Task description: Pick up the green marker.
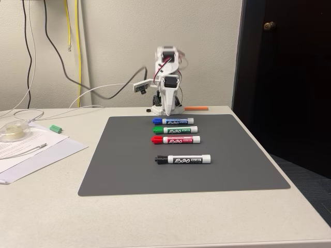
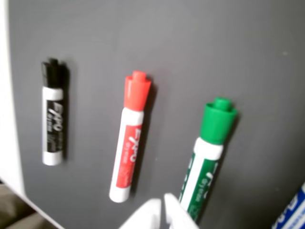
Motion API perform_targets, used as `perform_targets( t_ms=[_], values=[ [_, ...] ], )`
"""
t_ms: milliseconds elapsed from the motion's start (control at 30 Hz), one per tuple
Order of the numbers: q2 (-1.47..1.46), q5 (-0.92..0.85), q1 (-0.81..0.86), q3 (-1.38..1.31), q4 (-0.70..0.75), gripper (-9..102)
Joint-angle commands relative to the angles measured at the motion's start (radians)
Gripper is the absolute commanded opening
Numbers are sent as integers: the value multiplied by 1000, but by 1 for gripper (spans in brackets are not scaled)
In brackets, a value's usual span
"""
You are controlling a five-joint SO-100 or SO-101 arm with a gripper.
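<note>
Fixed view, L to R: papers (image 1: pixel 36 150) at 9 o'clock on the table (image 1: pixel 155 222), w/ a clear tape roll (image 1: pixel 13 132) on them and a small green piece (image 1: pixel 56 128) just beside their far edge. Grey mat (image 1: pixel 129 170) fills the centre. On it, four markers lie in a column, caps pointing to 9 o'clock: blue marker (image 1: pixel 173 121) farthest, toward 12, then green marker (image 1: pixel 175 129), red marker (image 1: pixel 176 139), and black marker (image 1: pixel 183 159) nearest, toward 6, set a bit apart from the other three. White arm (image 1: pixel 166 82) stands folded at 12 o'clock beyond the mat; cables run off to its L. Orange stick (image 1: pixel 196 108) lies at about 1 o'clock by the arm base.

Wrist view, L to R: black marker (image 2: pixel 53 119) at 9 o'clock, red marker (image 2: pixel 131 138) centre, green marker (image 2: pixel 207 152) at 4 o'clock, caps toward 12; blue marker (image 2: pixel 290 212) barely shows at the 5 o'clock corner. Gripper (image 2: pixel 159 214) tips peek in at 6 o'clock, white fingertips (image 2: pixel 145 217) close together w/ a narrow gap, pinching nothing, between red and green barrels and overlapping the green one's lower end in the pic; touching or above, can't tell.
</note>
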Motion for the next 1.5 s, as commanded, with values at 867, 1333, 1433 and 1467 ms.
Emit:
perform_targets(
  t_ms=[867, 1333, 1433, 1467],
  values=[
    [-227, 58, 25, -106, 51, 0],
    [-295, 91, -6, -101, 67, 18],
    [-310, 95, -15, -101, 58, 24],
    [-322, 97, -20, -101, 54, 25]
  ],
)
